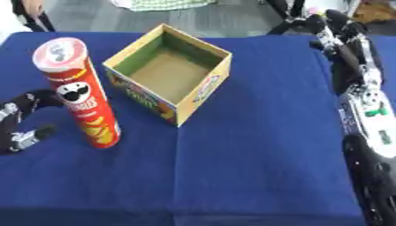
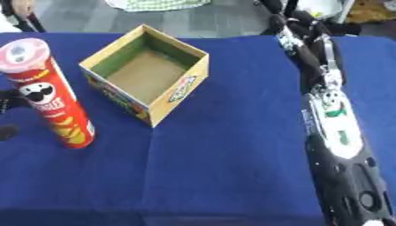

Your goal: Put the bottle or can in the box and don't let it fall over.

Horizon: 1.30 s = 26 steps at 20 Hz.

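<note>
A tall red crisp can (image 1: pixel 80 97) with a pale lid stands upright on the blue tablecloth (image 1: pixel 255 154), left of centre. Right of it and a little farther back sits an open cardboard box (image 1: pixel 209 86), set cornerwise, with nothing inside. My left hand (image 1: pixel 17 115) shows at the left edge, just left of the can. It is open, with the upper finger and the thumb (image 1: pixel 37 133) bent toward the can and a small gap between the thumb and it. My right arm runs along the table's right side. Its hand (image 2: pixel 292 27) lies open by the far right edge, away from both things.
The box's near corner is about a hand's width from the can. The cloth's front and middle are bare blue fabric. Beyond the far table edge is grey floor with a green-and-white cloth (image 1: pixel 166 4).
</note>
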Each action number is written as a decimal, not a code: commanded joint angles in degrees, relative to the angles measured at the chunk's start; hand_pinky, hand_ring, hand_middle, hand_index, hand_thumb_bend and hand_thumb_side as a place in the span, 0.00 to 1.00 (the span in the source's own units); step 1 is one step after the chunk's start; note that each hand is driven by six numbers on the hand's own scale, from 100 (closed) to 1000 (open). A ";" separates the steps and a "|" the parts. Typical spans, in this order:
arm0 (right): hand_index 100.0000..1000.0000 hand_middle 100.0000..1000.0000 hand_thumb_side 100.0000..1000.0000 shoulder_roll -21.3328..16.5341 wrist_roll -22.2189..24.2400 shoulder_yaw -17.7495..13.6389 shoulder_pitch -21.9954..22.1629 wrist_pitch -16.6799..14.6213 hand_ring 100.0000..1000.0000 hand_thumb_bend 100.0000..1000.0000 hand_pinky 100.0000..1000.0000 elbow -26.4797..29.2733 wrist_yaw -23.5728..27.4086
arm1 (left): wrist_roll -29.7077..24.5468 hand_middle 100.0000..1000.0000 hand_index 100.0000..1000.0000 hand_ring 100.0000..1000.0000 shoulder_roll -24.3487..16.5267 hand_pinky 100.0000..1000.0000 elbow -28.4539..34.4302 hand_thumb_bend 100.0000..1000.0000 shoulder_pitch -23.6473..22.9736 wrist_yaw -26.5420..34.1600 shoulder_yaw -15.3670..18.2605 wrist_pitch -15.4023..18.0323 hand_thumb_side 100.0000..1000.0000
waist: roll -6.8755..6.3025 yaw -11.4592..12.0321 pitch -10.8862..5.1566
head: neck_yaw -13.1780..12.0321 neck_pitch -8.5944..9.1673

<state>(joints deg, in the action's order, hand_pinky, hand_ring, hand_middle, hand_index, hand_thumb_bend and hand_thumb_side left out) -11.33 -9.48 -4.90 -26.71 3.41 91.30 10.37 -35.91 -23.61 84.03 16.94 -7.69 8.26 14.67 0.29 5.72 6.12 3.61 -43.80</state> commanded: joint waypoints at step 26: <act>0.78 1.00 0.32 -0.40 0.70 0.14 -0.62 -0.08 0.95 0.62 0.73 0.34 0.60 | 6.11 0.66 0.89 0.84 0.89 1.00 -1.71 0.59 3.39 -5.74 -1.20 -2.63 0.55 | -0.18 -0.11 -0.16 | -0.91 -0.32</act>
<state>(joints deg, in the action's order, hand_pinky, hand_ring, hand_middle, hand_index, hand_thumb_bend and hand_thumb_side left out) -11.27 -9.05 -4.87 -26.68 3.52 90.98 10.72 -30.95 -22.07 81.68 19.23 -12.65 6.85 12.41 0.24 5.57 6.37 2.88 -43.80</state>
